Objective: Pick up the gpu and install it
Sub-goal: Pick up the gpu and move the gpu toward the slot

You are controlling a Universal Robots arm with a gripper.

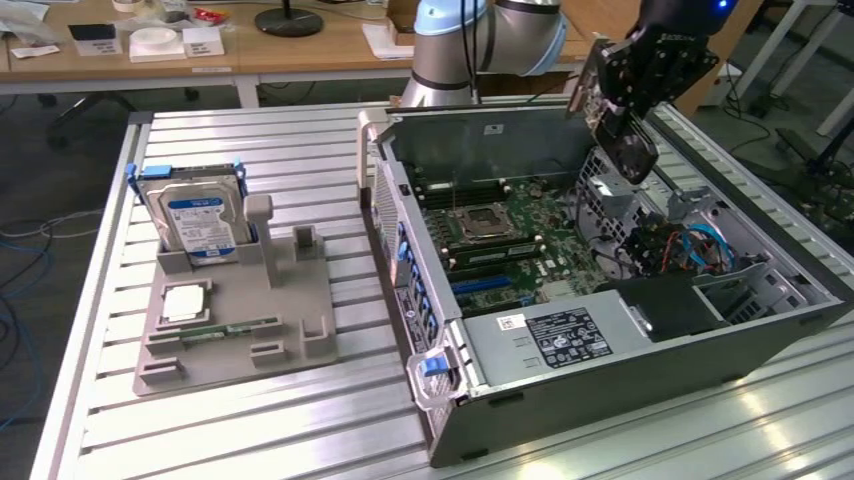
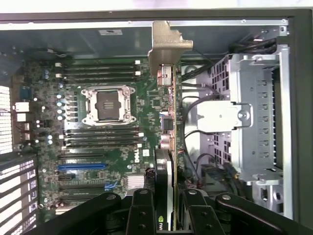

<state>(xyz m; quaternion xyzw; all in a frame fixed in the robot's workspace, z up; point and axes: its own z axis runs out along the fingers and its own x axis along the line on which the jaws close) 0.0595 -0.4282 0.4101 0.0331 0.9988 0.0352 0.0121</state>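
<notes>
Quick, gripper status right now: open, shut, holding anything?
The gripper is closed on the thin green circuit-board gpu with a silver metal bracket, held edge-on over the open grey computer case.

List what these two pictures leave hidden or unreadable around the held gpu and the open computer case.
1. Wrist view: the gpu is edge-on, so its faces are hidden, and the fingers cover its near end.
2. Exterior view: the power supply label has print too small to read.
3. Exterior view: the grey holder hides the lower part of the hard drive.
</notes>
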